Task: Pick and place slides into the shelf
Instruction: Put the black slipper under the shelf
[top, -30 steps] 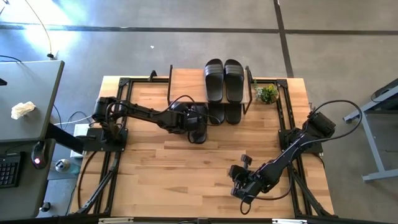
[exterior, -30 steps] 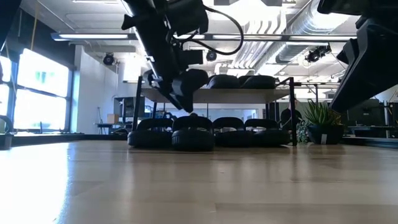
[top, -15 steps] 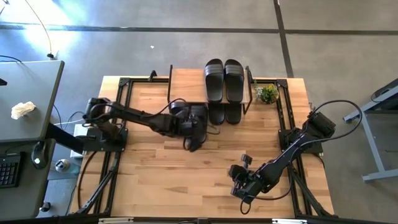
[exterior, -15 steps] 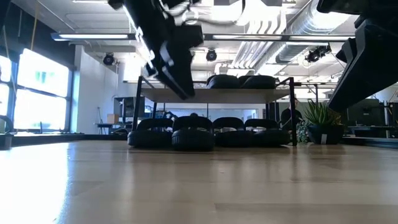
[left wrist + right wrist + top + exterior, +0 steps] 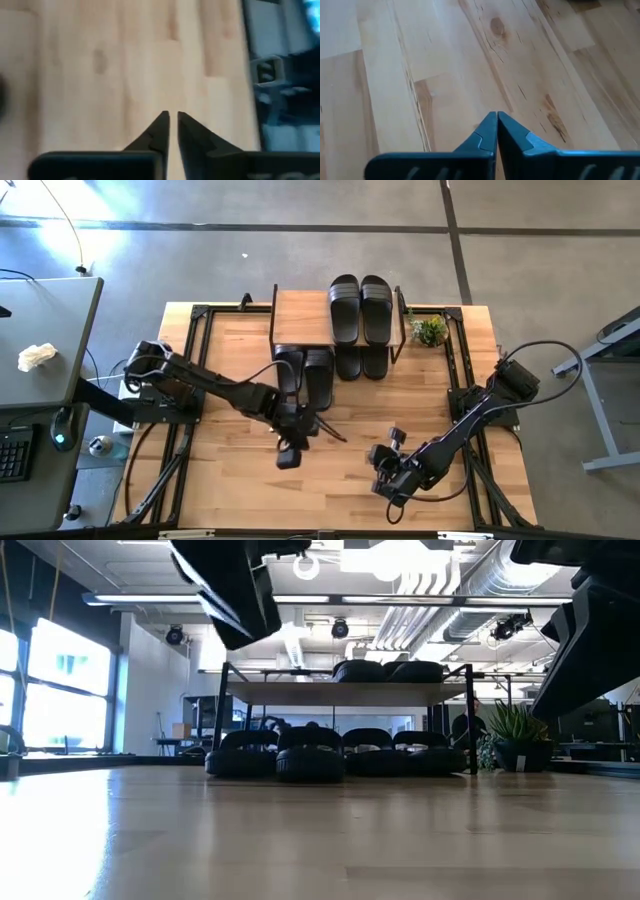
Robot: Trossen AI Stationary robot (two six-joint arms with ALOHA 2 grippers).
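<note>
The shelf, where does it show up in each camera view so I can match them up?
High view: the shelf stands at the table's far edge, middle, its board seen from above.
Low view: centre of the picture, side-on, its board above a row of slides.
Left wrist view: not in it.
Right wrist view: not in it.
Shared landmark: the plant just right of the shelf, also in the low view.

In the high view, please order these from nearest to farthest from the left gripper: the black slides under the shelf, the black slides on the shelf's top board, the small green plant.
From the left gripper:
1. Black slides on the lower level, just beyond it.
2. Black slides on the light wood top board, farther back.
3. Small green plant, at the shelf's right end.
</note>
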